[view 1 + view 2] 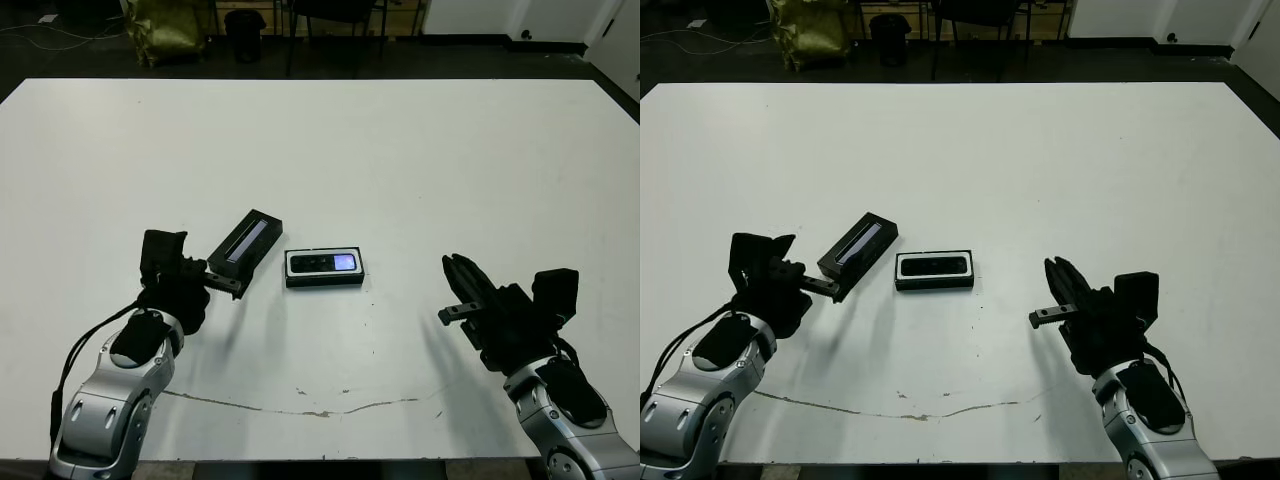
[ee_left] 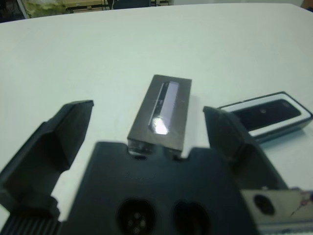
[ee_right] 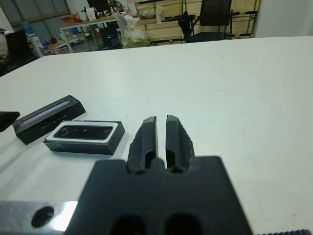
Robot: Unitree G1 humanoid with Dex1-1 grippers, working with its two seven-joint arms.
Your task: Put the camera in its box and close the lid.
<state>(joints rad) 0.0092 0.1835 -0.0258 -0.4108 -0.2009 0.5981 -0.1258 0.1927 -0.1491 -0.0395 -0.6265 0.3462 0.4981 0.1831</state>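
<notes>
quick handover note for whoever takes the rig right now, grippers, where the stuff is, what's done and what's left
Left gripper: open, lined up on the near end of the lid, not clamped.
Right gripper: shut, empty, off to the right of the things.
The camera already lies in the box, mid-table. The lid lies angled on the table just left of the box, glossy strip up.
Done: camera boxed.
Left: grasp the lid, place it on the box, press it closed.
</notes>
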